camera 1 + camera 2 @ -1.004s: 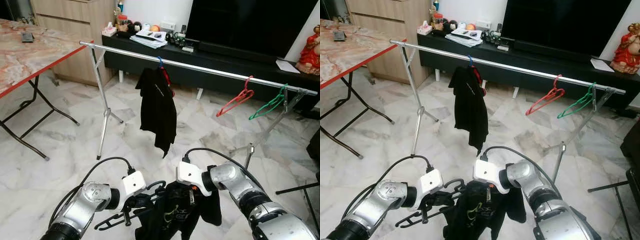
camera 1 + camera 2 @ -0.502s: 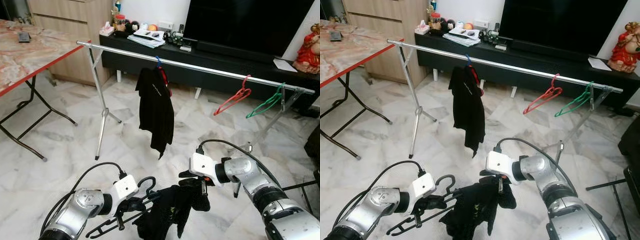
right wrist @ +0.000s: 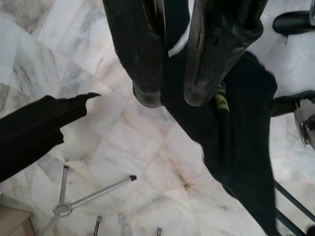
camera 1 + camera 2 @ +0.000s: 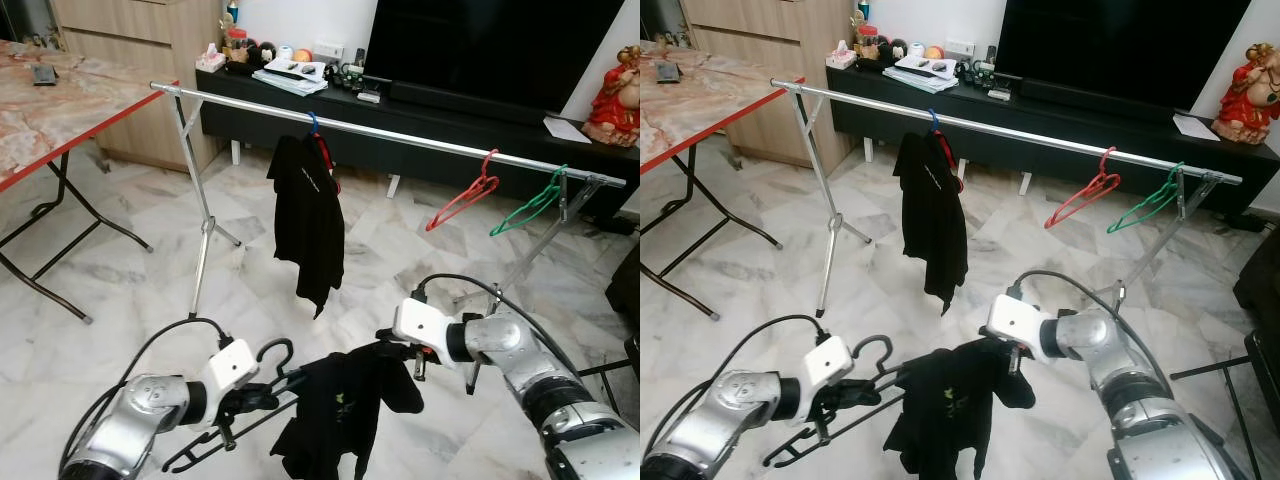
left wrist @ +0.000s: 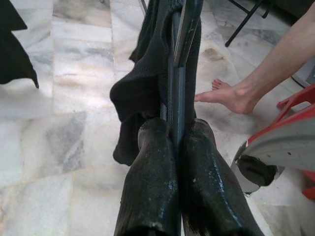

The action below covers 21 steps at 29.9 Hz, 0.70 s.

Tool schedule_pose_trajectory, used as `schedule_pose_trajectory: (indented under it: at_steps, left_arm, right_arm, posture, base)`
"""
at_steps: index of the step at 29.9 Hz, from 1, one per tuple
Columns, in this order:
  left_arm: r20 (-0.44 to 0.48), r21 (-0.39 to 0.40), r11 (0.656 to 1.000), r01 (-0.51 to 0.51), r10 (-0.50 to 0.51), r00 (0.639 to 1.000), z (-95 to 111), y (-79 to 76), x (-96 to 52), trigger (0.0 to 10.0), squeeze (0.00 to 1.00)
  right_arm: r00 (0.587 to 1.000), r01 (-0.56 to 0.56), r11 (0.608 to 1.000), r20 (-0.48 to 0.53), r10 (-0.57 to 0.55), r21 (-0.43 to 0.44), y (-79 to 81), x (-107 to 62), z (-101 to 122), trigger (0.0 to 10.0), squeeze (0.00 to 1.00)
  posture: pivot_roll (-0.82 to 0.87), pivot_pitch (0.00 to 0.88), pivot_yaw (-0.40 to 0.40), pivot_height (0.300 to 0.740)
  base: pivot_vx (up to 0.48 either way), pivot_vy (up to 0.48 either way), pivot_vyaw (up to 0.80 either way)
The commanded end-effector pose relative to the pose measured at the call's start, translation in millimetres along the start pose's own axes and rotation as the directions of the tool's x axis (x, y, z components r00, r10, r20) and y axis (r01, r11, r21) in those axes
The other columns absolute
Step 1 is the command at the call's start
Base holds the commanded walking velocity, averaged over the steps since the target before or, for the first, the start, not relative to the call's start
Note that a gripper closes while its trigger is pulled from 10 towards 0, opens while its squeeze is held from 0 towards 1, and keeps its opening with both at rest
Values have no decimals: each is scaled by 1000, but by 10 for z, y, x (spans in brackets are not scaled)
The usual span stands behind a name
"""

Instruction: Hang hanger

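A black hanger (image 4: 205,448) with a black garment (image 4: 340,410) draped over it is held low in front of me. My left gripper (image 4: 243,402) is shut on the hanger's bar (image 5: 175,93), just below its hook (image 4: 272,350). To the right, my right gripper's fingers are parted at the garment's upper edge (image 3: 246,123), holding it out sideways. Beyond stands the silver clothes rail (image 4: 400,133). It carries a black shirt (image 4: 310,225), a red hanger (image 4: 462,195) and a green hanger (image 4: 530,205).
A folding table (image 4: 60,110) with a red edge stands at the left. A black TV console (image 4: 450,115) runs behind the rail, with a red figurine (image 4: 620,85) on it. The rack's legs (image 4: 205,240) splay on the marble floor. A person's bare foot (image 5: 231,96) is near.
My right gripper has drawn away to the right and slightly up, pulling the garment out along the hanger. The left gripper with the hanger has shifted a little left.
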<state>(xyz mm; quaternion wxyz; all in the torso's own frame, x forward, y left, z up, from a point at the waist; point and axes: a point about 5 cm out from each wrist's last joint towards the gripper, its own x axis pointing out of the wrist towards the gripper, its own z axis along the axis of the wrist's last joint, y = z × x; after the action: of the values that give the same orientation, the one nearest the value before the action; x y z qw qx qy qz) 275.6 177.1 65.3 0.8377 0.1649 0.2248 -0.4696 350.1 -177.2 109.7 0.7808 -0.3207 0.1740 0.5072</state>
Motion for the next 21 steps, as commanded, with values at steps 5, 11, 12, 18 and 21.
schedule_pose_trajectory:
  at_steps: [5, 11, 12, 18, 21]
  left_arm:
    - [93, -20, 1000, -18, 19, 995, 120, 61, -143, 0, 0]
    - [152, -20, 1000, -13, 16, 988, 247, 127, -261, 0, 0]
    - [158, -18, 1000, -11, 14, 987, 262, 130, -273, 0, 0]
    - [149, -6, 999, 53, -52, 988, 272, 68, -331, 0, 0]
    - [129, -2, 997, 77, -76, 989, 249, 36, -357, 0, 0]
  right_arm:
    - [999, 45, 997, -24, -44, 59, -3, -144, -174, 10000, 0]
    - [996, 36, 994, -84, -27, 108, 142, -110, -357, 10000, 1000]
    - [995, 46, 993, -95, -35, 108, 150, -104, -373, 10000, 1000]
    - [988, 139, 982, -87, -128, 129, 159, -25, -370, 10000, 1000]
    - [984, 169, 977, -70, -161, 127, 134, -17, -341, 10000, 992]
  posture:
    - [100, 5, -138, 740]
    - [105, 0, -129, 740]
    - [105, 0, -129, 740]
    - [116, 0, -121, 740]
    - [117, 0, -120, 740]
  base:
    - [0, 0, 0]
    - [0, 0, 0]
    - [0, 0, 0]
    - [0, 0, 0]
    - [0, 0, 0]
